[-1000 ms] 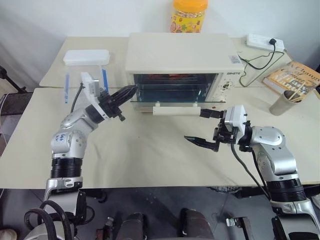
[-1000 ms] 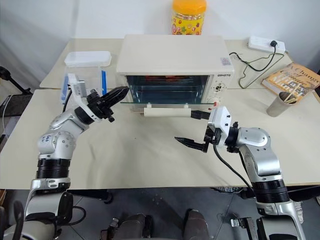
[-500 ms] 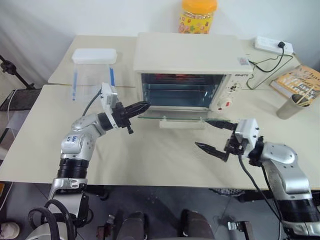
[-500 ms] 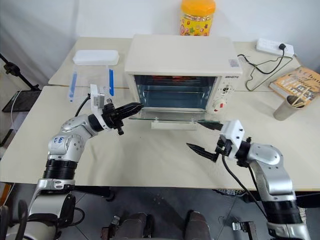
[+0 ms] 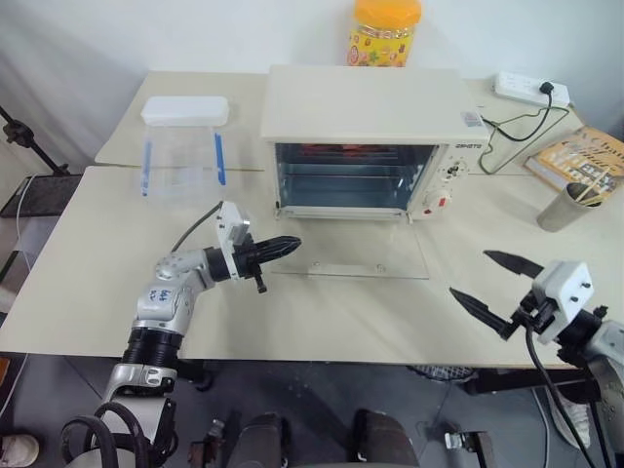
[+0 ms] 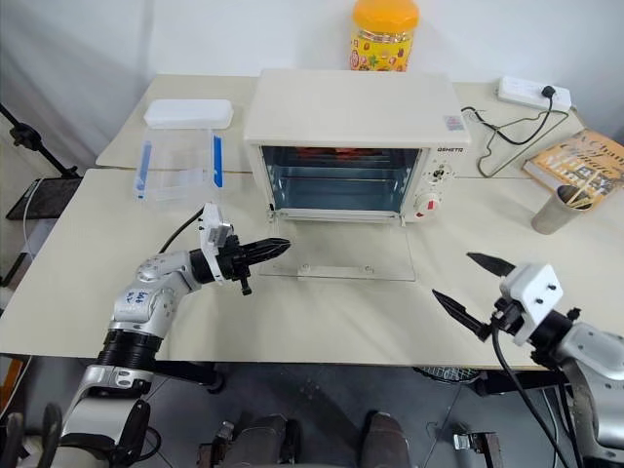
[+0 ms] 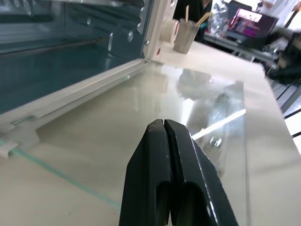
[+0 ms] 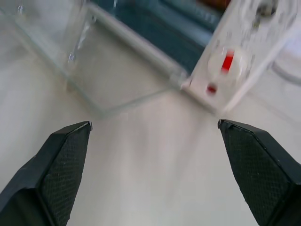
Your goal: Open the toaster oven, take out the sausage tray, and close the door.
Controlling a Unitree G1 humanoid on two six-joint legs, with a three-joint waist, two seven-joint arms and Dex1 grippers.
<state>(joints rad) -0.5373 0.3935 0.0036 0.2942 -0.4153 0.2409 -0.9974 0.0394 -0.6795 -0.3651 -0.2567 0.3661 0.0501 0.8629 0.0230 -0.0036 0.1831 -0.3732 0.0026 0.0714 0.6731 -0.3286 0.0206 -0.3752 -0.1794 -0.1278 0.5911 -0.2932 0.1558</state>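
Note:
The cream-white toaster oven (image 5: 361, 107) stands at the back middle of the table. Its door (image 5: 356, 249) lies folded down flat on the tabletop, glass up. Inside the open cavity, reddish-brown sausages (image 5: 333, 150) show high up; the sausage tray under them is hard to make out. My left gripper (image 5: 292, 242) is shut and empty, with its tip at the door's left edge, low over the glass (image 7: 197, 108). Well right of the door and nearer the table's front edge, my right gripper (image 5: 470, 273) is open wide and holds nothing. It faces the oven's knob side and red button (image 8: 227, 61).
A clear plastic box with blue clips (image 5: 182, 136) stands left of the oven. A yellow jar (image 5: 387, 31) sits behind it. At the far right are a power strip (image 5: 523, 88) with its cable, a book (image 5: 585, 156) and a cup of sticks (image 5: 565, 207).
The door has swung from partly open down to flat on the table. My right gripper left the handle's right end and drew off right and toward the table's front edge. My left gripper sank to the door's left edge.

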